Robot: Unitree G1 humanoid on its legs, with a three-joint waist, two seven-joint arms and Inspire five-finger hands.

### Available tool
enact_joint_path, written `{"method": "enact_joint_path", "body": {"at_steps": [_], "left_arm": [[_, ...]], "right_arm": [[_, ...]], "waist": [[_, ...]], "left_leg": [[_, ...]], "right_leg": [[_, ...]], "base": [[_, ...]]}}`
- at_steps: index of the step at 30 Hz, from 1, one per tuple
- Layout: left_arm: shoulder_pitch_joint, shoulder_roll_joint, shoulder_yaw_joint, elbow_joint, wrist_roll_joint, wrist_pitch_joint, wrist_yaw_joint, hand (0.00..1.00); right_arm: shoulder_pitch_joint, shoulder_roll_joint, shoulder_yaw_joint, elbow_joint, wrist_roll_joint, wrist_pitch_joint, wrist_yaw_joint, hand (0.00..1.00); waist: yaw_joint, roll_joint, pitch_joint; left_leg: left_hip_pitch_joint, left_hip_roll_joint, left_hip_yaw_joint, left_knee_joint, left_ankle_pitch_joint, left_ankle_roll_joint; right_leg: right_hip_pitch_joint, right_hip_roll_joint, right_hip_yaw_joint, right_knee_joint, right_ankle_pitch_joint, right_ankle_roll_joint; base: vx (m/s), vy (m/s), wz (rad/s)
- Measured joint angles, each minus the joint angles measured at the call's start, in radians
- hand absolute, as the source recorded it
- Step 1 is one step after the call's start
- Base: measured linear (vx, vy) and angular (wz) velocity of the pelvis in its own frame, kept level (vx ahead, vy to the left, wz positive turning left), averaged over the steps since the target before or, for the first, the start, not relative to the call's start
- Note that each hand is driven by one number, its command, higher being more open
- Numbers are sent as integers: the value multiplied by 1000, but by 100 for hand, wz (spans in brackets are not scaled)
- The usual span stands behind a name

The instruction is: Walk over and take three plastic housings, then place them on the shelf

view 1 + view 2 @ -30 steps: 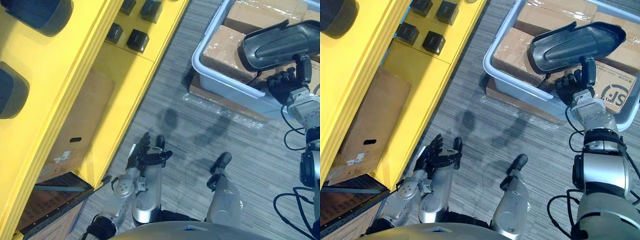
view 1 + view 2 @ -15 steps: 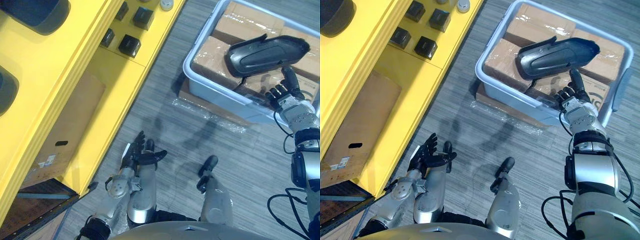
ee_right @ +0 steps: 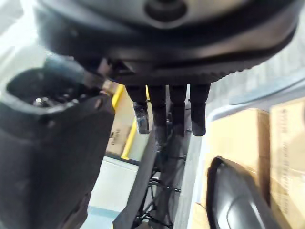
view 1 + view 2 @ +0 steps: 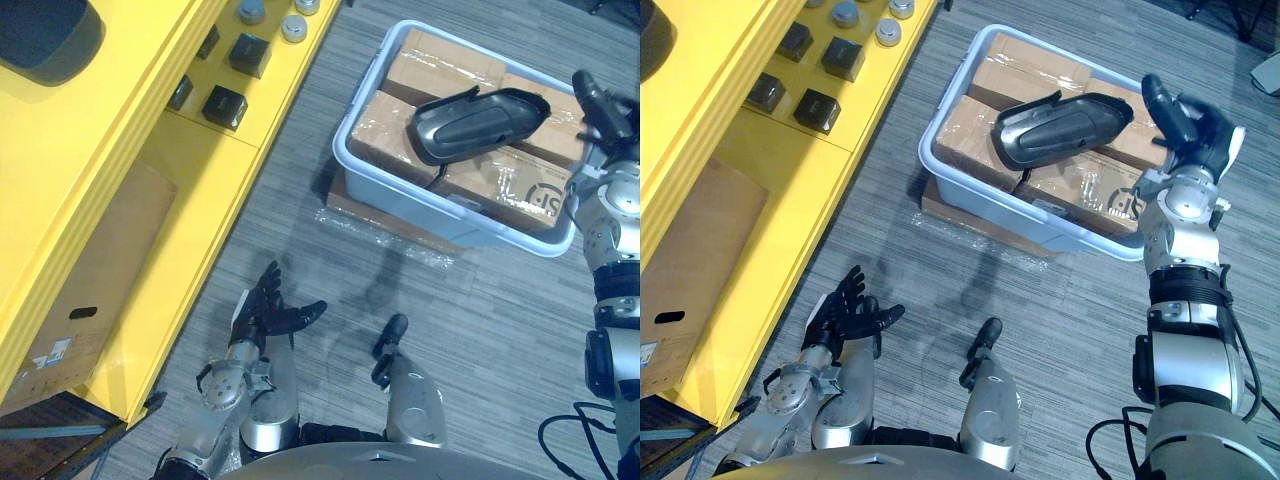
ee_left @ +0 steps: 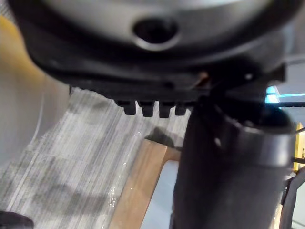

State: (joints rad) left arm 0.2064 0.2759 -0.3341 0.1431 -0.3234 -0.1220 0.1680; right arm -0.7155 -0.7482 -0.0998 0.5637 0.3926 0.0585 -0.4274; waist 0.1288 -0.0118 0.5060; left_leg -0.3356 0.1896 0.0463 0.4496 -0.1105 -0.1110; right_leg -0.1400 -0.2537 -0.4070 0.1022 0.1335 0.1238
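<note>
Overhead, right hand (image 4: 1188, 128) near plastic housing (image 4: 1060, 125)

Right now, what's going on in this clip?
The robot stands between a yellow shelf and a grey bin packed with cardboard boxes. One dark plastic housing lies on top of the boxes, and nothing grips it. The right hand is raised beside the bin, open and empty. The left hand hangs low near the shelf, also open.
</note>
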Motion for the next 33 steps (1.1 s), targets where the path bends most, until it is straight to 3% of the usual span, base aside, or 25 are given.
{"method": "enact_joint_path", "body": {"at_steps": [3,8,12,15,20,23,28,33], "left_arm": [[-1,0,0,-1,20,0,-7,100],[0,0,13,-8,20,8,-7,100],[-1,1,17,-16,20,18,-8,100],[0,1,16,-16,20,20,-15,100],[0,2,16,-13,20,20,-35,100],[-2,2,14,-5,20,19,-44,100],[-2,2,13,12,19,18,-45,100],[-2,1,16,12,19,18,-45,100]], "right_arm": [[2,0,12,-49,-94,25,0,100],[6,5,65,-44,-20,188,9,100],[4,16,73,60,-19,227,15,100],[-24,16,98,127,-125,241,32,100],[-125,-5,200,176,-231,203,101,100],[-178,-43,292,176,-224,119,146,100],[-224,-50,360,166,-231,30,205,100],[-223,-50,426,166,-269,14,266,100]], "waist": [[0,-9,-1],[9,-26,0],[10,-26,0],[11,-25,-1],[7,-23,-1],[26,-20,-2],[43,-12,-2],[54,1,-2]], "left_leg": [[4,3,4,0,-2,-1],[8,12,7,-2,-6,-5],[10,12,7,-2,-6,-5],[10,12,7,-1,-5,-5],[2,11,-2,-2,-4,-2],[-5,9,-10,-4,0,-4],[-8,-3,-23,-19,13,-4],[-9,-6,-23,-19,13,-4]], "right_leg": [[0,2,4,-1,0,0],[1,10,13,-1,-1,-2],[2,10,13,2,-2,-3],[2,10,11,3,-2,-3],[2,10,0,1,-2,-3],[0,10,-5,0,-2,-2],[2,2,-26,-1,-2,-2],[2,0,-27,0,-2,-2]], "base": [[14,18,-6],[7,4,-2],[0,0,0],[0,0,0],[-13,7,5],[-3,2,7],[25,9,11],[7,3,1]]}}
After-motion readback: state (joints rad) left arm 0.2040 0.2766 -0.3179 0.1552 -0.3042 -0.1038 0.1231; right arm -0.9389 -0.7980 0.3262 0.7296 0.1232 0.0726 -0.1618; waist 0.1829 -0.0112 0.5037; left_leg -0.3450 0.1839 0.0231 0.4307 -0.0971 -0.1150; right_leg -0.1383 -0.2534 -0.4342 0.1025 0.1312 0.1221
